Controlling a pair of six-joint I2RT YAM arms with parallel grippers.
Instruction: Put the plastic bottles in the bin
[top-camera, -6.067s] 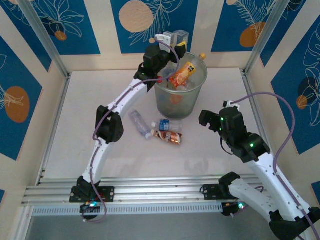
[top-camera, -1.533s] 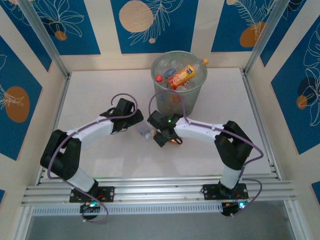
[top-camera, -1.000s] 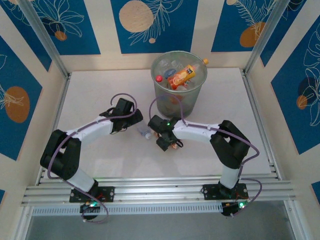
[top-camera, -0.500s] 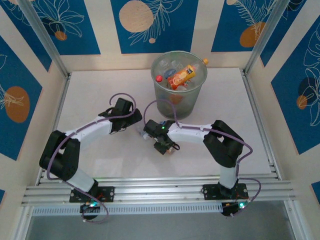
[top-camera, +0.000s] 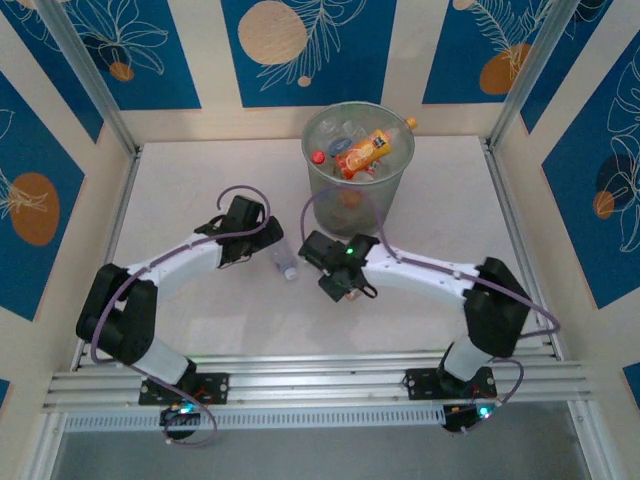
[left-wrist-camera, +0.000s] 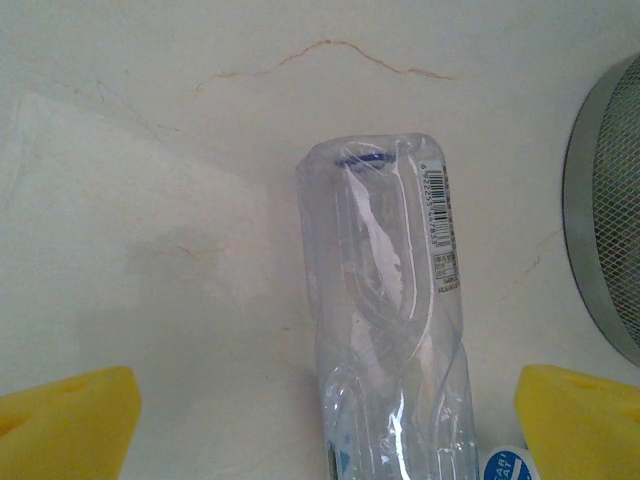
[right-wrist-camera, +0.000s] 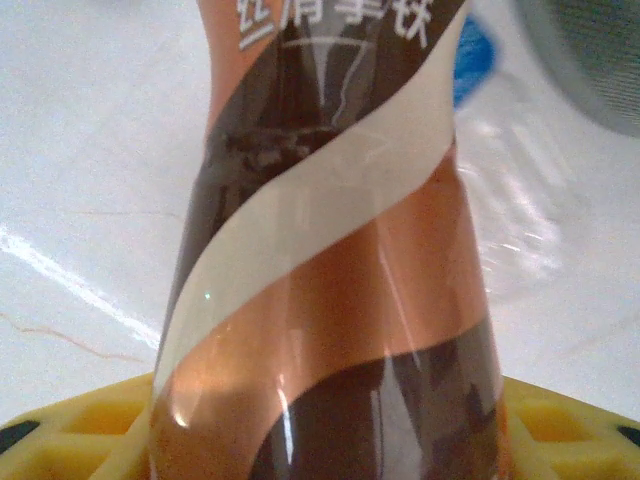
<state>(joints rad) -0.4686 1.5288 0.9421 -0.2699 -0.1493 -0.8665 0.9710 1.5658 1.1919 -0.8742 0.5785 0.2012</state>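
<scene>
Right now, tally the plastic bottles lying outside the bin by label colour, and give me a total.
Clear crumpled plastic bottle with a barcode strip: 1
Brown-and-copper-labelled plastic bottle: 1
Blue-and-white-labelled plastic bottle, mostly hidden: 1
Total: 3
</scene>
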